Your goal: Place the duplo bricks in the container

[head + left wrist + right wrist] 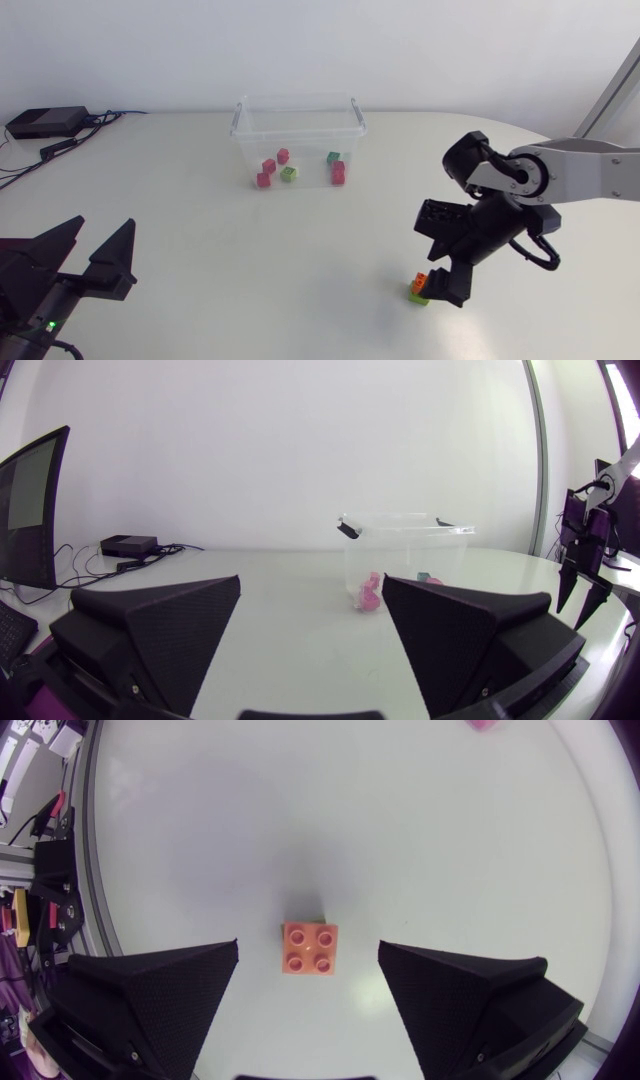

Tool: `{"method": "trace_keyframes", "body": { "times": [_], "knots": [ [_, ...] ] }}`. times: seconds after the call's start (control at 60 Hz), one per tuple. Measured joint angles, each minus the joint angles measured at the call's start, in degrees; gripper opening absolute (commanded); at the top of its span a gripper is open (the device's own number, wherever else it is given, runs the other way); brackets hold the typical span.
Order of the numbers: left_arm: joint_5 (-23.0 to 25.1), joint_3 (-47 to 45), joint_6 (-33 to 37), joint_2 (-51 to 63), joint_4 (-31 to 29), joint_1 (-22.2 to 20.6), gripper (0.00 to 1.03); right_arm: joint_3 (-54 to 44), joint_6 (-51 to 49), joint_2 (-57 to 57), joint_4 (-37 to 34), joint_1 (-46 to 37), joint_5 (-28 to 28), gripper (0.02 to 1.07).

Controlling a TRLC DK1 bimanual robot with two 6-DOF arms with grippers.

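A clear plastic container point(298, 125) stands at the back middle of the table with several red, pink and green duplo bricks point(289, 173) inside. An orange brick stacked on a green one point(418, 290) sits on the table at the front right. My right gripper point(440, 272) hangs open right over it. In the right wrist view the orange brick point(310, 949) lies between the spread fingers point(160, 1000), touching neither. My left gripper point(92, 252) rests open and empty at the front left. The left wrist view looks past its fingers point(170, 630) at the container point(405, 550).
A black box point(45, 122) with cables lies at the back left corner of the table. Bare tabletop stretches between the stacked bricks and the container. From the left wrist view my right arm point(585, 550) shows far off to the side.
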Motion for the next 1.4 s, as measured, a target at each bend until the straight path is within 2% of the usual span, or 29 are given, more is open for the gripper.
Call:
{"method": "trace_keyframes", "body": {
  "times": [0.233,0.433,0.467,0.5,0.55,0.583,0.8,0.933,1.017,1.15,1.4],
  "knots": [
    [0.00,0.00,0.00,0.00,0.00,0.00,0.99,1.11,-1.09,6.21,2.78,0.70,3.85,1.01],
    [0.00,0.00,0.00,0.00,0.00,0.00,0.99,0.50,-2.14,9.05,4.37,0.70,4.04,0.83],
    [-0.02,0.00,0.02,0.00,-0.02,0.00,0.99,0.11,-2.54,9.27,4.76,0.70,4.04,0.77],
    [0.00,0.00,0.00,0.00,0.00,0.00,0.99,-0.31,-2.84,9.46,5.01,0.70,4.07,0.64],
    [0.00,0.00,0.00,0.00,0.00,0.00,0.99,-1.07,-3.06,9.62,5.57,0.83,4.07,0.37],
    [0.00,0.00,0.00,0.00,0.00,0.00,0.99,-1.73,-3.23,9.62,6.45,1.05,4.00,0.30],
    [0.00,0.00,0.00,0.00,0.00,0.00,0.99,-2.89,-3.39,8.48,7.54,1.46,3.80,0.27],
    [0.00,0.00,0.00,0.00,0.00,0.00,0.99,-1.46,-3.08,2.91,2.25,1.57,3.80,0.27],
    [0.00,0.00,0.00,0.00,0.00,0.00,0.99,2.86,-2.34,-0.13,-1.11,1.95,3.32,0.27],
    [0.00,0.00,0.00,0.00,0.00,0.00,0.99,14.43,1.14,-0.98,-1.40,3.67,1.77,0.27],
    [0.00,0.00,0.00,0.00,0.00,0.00,0.99,28.94,8.92,6.08,3.74,6.64,0.28,0.27]
  ]
}}
